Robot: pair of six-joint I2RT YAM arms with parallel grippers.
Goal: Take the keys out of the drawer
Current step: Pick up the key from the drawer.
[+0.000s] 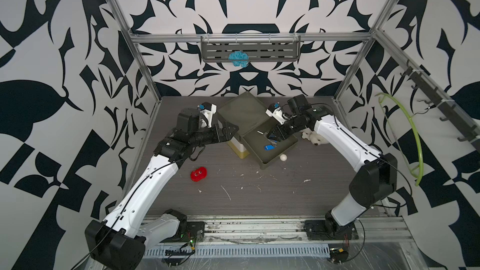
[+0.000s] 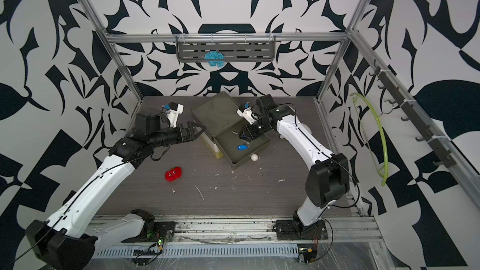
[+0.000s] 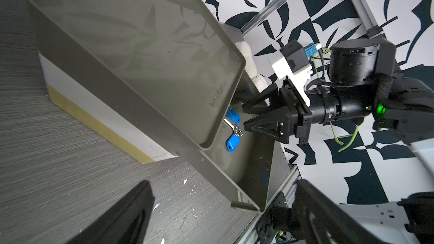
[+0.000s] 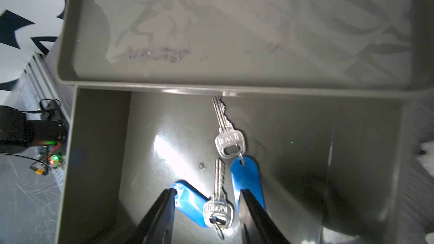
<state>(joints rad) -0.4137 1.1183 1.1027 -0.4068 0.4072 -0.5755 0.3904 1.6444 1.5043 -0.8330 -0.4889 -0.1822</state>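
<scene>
Blue-tagged keys [image 4: 218, 210] are seen lying in the open drawer [image 4: 98, 149], straddled by the half-parted right gripper [image 4: 207, 190] (nothing pinched as yet), so the grasp is judged in hand and a squeeze then a lift are called for; the left gripper [image 1: 231, 133] is held spread, empty.

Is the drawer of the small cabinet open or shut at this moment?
Open. The drawer is pulled out from the cabinet, and its floor is in plain sight, with the keys lying on it.
</scene>
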